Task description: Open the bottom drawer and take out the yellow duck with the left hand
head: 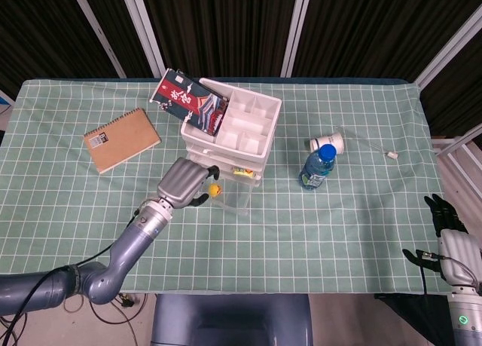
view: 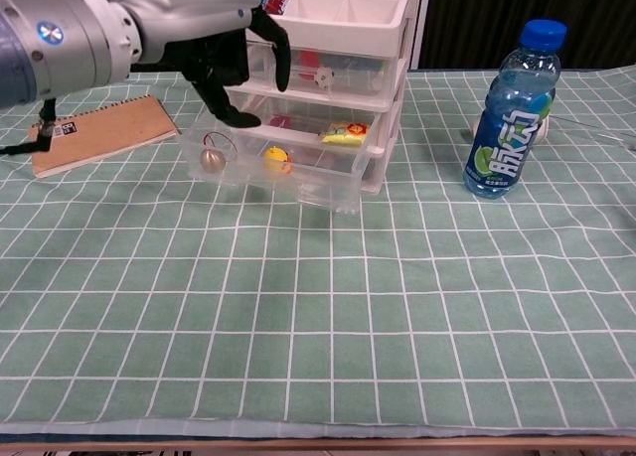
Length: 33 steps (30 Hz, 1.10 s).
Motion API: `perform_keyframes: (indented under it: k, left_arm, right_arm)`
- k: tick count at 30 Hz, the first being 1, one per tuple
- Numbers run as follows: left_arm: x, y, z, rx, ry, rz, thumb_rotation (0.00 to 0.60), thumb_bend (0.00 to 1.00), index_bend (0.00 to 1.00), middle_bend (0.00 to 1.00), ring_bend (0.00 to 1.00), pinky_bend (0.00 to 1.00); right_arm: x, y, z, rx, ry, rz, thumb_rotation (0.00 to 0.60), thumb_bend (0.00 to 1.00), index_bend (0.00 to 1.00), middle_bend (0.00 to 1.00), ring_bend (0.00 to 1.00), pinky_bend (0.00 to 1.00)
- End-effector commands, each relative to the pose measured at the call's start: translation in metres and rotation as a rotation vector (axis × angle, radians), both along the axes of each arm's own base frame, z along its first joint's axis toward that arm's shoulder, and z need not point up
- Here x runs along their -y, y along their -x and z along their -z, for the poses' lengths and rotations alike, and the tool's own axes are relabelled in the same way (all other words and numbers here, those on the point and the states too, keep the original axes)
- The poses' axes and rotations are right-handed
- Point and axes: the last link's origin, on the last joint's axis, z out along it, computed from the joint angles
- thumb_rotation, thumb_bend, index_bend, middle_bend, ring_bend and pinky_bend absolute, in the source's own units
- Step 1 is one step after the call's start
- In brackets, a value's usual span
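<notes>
Both hands show, but only one is at work. The left hand (view: 224, 64) hovers over the near-left part of the pulled-out bottom drawer (view: 328, 190), its dark fingers (view: 281, 57) curled downward and spread, holding nothing. The right hand (head: 446, 218) hangs off the table's far right edge, well away; its fingers look loosely extended and empty.

Inside the clear drawer the yellow duck (view: 277, 159) sits near the middle, just right of the fingertips and not touched. A small round brownish trinket (view: 211, 159) lies to its left, almost directly under the hand, and a yellow packet (view: 344, 133) lies farther back right.

Judging from this, the drawer is open and the grasp is still to come. The risk is closing on the trinket instead, since the hand sits closer to it than to the duck. The duck is small and the drawer walls are close, so broad fingers could nudge it away or catch the front wall and shove the whole white drawer unit (head: 233, 131).
</notes>
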Motion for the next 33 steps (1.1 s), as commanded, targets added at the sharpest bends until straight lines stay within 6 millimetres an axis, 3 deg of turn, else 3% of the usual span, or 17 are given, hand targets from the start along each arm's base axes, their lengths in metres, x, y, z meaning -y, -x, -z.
perform_keyframes:
  k: [1,10,22,33]
  left_arm:
    - [-0.02,-0.024,-0.01,-0.146,-0.007,0.167,0.6,0.22,0.43,1.0,1.0,1.0]
    - [-0.038,-0.018,0.002,-0.567,-0.009,0.567,0.6,0.13,0.44,1.0,1.0,1.0]
    - [-0.051,-0.012,0.018,-0.634,0.037,0.746,0.6,0.11,0.45,1.0,1.0,1.0]
    - [-0.064,-0.011,0.025,-0.639,0.057,0.761,0.6,0.1,0.41,1.0,1.0,1.0]
  right_arm:
    - [0.0,0.0,0.0,0.0,0.001,0.001,0.6,0.07,0.0,0.0,0.0,0.23]
    - [0.0,0.0,0.0,-0.001,0.003,0.003,0.6,0.07,0.0,0.0,0.0,0.23]
    - [0.001,0.001,0.0,0.008,0.007,0.013,0.6,0.07,0.0,0.0,0.0,0.23]
    - [0.001,0.001,-0.001,0.019,0.011,0.019,0.6,0.07,0.0,0.0,0.0,0.23]
